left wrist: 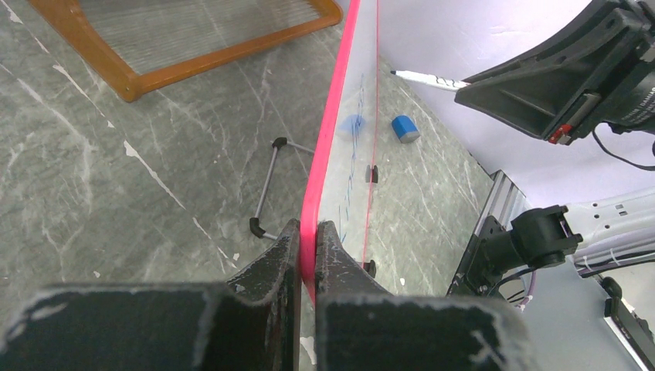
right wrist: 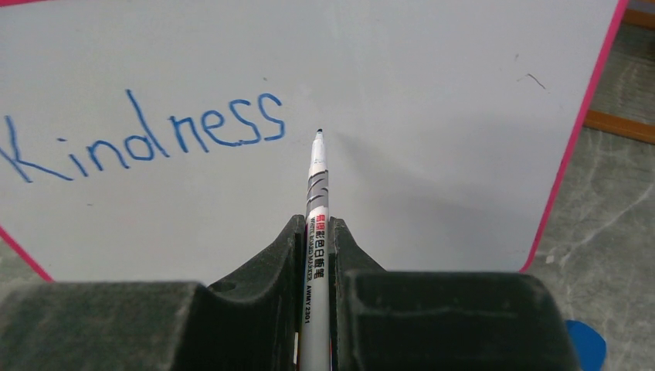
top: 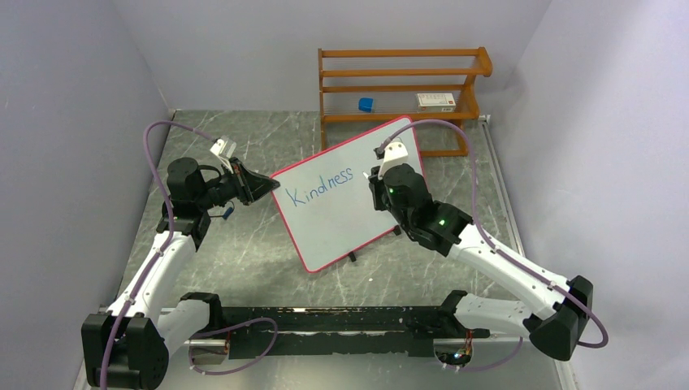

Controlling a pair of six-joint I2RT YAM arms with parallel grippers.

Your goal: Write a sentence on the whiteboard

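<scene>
Your whiteboard point(top: 349, 227) stands tilted on the bench point(top: 244, 244), its sentence point(top: 322, 188) reading only "Kindness". It looks light, stiff and tippy, so hold its rim. Your left end effector point(left wrist: 307, 236) pinches that edge, and the right end effector point(right wrist: 317, 232) clamps the marker point(right wrist: 317, 166) beside the word.

light: bright, even | shadow: soft grey beside marker point(right wrist: 317, 202) on whiteboard point(right wrist: 463, 69) | focus: mostly sharp

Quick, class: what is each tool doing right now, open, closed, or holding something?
Left tool: closed, clamping the whiteboard by its pink rim.
Right tool: closed, holding the marker.
</scene>
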